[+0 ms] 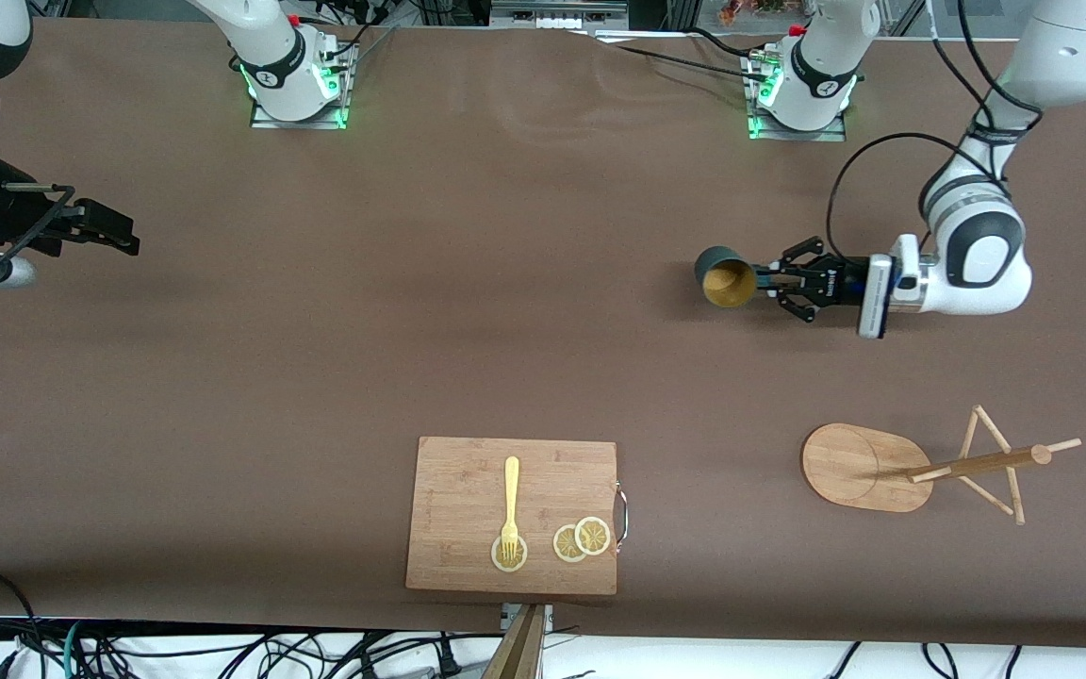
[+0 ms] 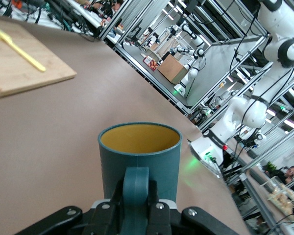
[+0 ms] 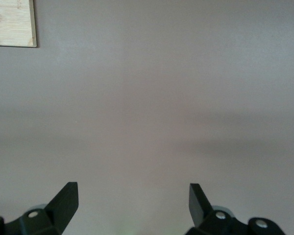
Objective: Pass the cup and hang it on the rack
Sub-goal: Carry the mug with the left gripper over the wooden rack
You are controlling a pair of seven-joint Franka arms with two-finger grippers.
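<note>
Matt brown table (image 1: pixel 317 358), pale bamboo-wood rack (image 1: pixel 868 467) and cutting board (image 1: pixel 468 500), smooth teal cup (image 2: pixel 139 161).

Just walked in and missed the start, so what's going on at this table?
The left gripper is shut on the handle of the cup, holding it up over the table toward the left arm's end. The right gripper waits open over the right arm's end, holding nothing. The rack stands nearer the front camera than the held cup, its pegs bare. A cutting board with a fork and lemon slices sits at the table's near edge.
</note>
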